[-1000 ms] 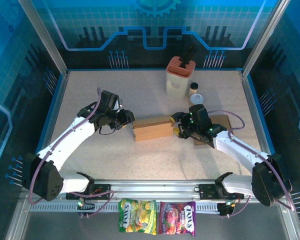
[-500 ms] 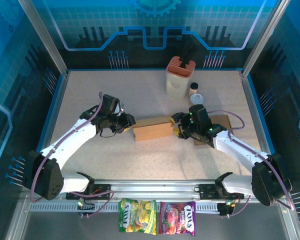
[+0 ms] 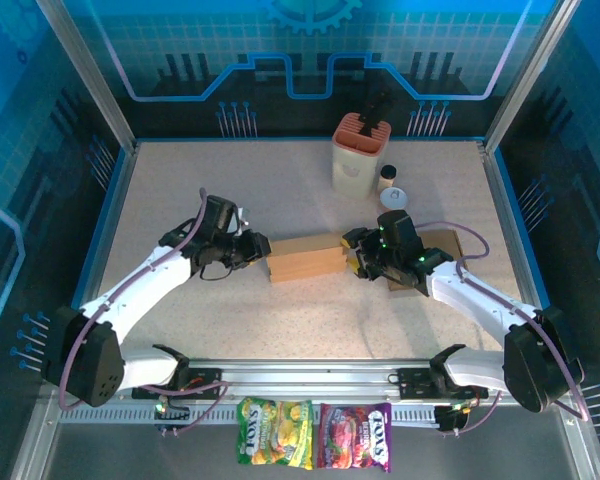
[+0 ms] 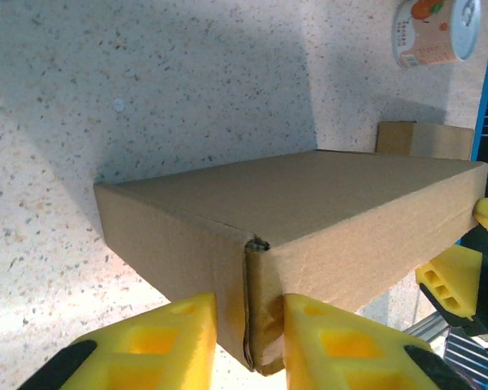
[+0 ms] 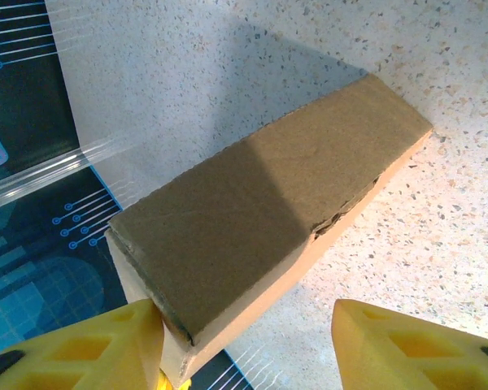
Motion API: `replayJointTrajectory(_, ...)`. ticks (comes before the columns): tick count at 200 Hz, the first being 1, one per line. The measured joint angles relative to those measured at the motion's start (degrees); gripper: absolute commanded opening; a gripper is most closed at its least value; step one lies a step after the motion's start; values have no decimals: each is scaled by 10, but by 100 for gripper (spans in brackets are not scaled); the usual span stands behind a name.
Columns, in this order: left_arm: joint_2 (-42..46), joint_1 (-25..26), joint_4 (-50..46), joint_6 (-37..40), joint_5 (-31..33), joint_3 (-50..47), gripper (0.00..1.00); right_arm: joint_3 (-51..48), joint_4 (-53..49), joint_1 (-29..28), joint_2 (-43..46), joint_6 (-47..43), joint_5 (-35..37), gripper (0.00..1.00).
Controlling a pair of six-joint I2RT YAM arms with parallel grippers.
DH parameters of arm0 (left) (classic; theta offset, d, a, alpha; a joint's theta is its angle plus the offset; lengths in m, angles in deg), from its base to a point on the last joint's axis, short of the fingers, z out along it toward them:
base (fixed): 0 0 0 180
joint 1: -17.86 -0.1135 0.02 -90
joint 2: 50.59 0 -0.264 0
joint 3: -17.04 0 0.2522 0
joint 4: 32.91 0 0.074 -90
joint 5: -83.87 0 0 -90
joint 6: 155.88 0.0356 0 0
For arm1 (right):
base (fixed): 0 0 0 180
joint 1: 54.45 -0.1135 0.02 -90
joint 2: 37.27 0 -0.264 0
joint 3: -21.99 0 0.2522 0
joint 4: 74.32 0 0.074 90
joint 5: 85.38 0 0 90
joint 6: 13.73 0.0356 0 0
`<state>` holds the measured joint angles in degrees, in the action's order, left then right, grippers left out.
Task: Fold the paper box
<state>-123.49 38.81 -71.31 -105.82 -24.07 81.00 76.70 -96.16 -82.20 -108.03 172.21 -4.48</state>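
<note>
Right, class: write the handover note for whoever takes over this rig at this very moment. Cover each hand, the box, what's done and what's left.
Left hand: fingers straddle the corner seam at the box's left end; whether it is clamped is unclear.
Right hand: open, fingers wide apart on either side of the right end.
Paper box: lies on the table between the two hands.
Done: it is formed into a closed block.
Left: the seam gapes slightly and one long edge looks ragged, so they probably need pressing in.

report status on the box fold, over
Left tool astride paper box corner seam, grip unclear. Right tool open, straddling the opposite end. Box looks closed, flat on table. Can and holder stand behind, apart from it.
</note>
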Motion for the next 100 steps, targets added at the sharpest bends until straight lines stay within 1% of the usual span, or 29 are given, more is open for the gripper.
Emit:
replayJointTrajectory(19,7,3,16,13,1,-11,20,0,-2,0,1,0,0,55)
replayJointTrajectory(42,16,9,29,26,7,-21,18,12,-24,0,1,-4,0,55)
replayJointTrajectory(78,24,23,32,42,30,-25,17,27,-56,0,1,-14,0,62)
replayJointTrajectory(100,41,59,36,56,76,-33,17,37,-85,3,4,-37,-10,66)
